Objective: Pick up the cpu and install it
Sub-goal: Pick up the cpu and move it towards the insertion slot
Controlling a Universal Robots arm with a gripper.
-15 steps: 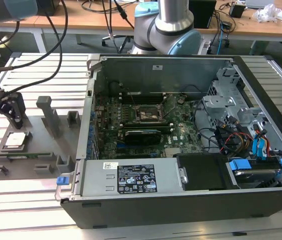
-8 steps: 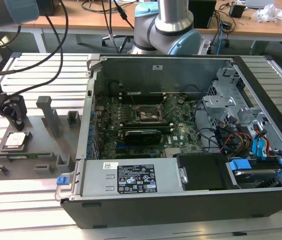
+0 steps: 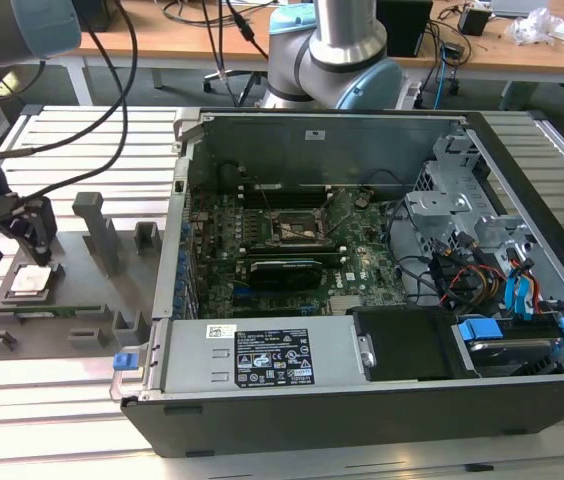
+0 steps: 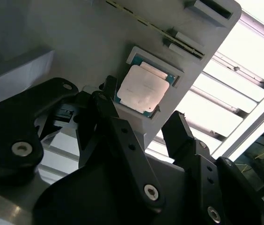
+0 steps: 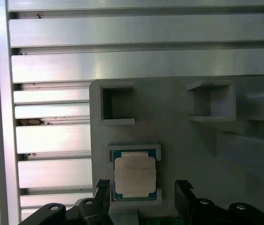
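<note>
Gripper [image 5: 141,183]: nearest the lens in both wrist views. We note its black fingers [image 5: 103,199] spread wide, one on each side of the cpu, holding nothing. In the exterior view the gripper [image 3: 17,255] hangs just above the plate, at that view's left. In the second wrist view the gripper [image 4: 141,101] shows the same wide gap.
Table [image 3: 62,405]: slatted aluminium; it carries the case and the plate.
Case [image 3: 312,150]: open and lying on its side, at the exterior view's right of the plate and just beside it.
Plate [image 3: 72,292]: grey and flat on the table, with moulded holders on top. We see it in both wrist views too [image 5: 193,154] [image 4: 76,37].
Board [image 3: 362,265]: green, on the floor of the case.
Socket [image 3: 297,228]: dark square frame near the board's middle, well apart from the cpu.
Pockets [image 5: 117,105]: two square ones on the plate, near the cpu's seat.
Cpu [image 5: 134,175]: pale silver top with a green edge, lying flat in its framed seat on the plate. We log it between the fingers and not gripped, in the second wrist view [image 4: 143,88] and the exterior view [image 3: 30,281] alike. We cannot tell whether the fingertips touch the seat.
</note>
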